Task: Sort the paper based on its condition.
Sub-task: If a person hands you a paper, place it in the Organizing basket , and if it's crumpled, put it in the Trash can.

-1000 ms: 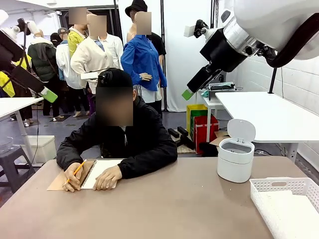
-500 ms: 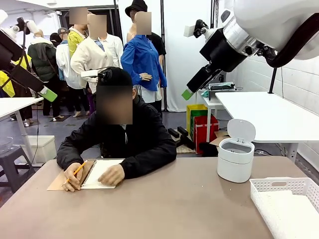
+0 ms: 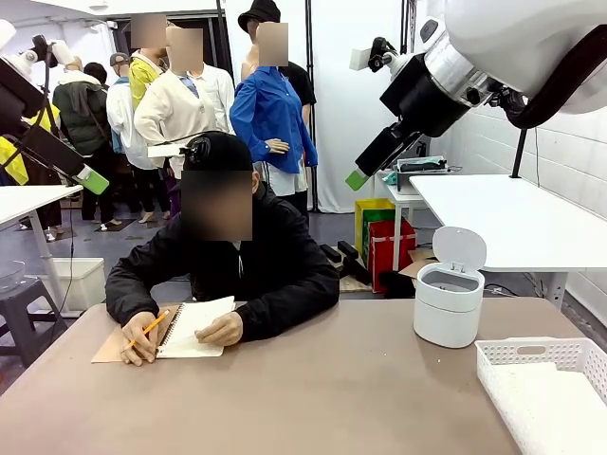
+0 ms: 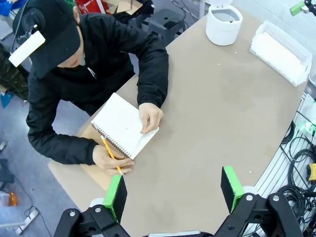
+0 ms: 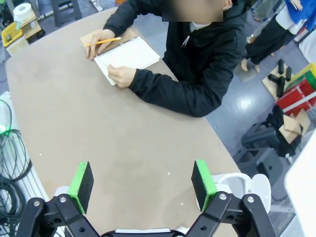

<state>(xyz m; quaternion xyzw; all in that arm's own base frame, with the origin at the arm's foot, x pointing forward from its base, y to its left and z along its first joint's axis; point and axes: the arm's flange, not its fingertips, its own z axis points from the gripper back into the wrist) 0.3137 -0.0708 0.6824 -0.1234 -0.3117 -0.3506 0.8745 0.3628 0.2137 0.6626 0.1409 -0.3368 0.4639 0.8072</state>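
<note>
The left gripper point(image 4: 173, 177) stands spread and empty, with the notebook point(image 4: 123, 123) ahead of it. The right gripper point(image 5: 142, 165), equally spread, has the white bin point(image 5: 236, 183) just beside it.

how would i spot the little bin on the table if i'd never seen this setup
Start at the brown table and look to its far right side, away from the person writing in the notebook. There stands the bin, just behind the white basket. Unlike the low, rectangular, latticed basket, it is a round smooth tub with its lid flipped up.
</note>
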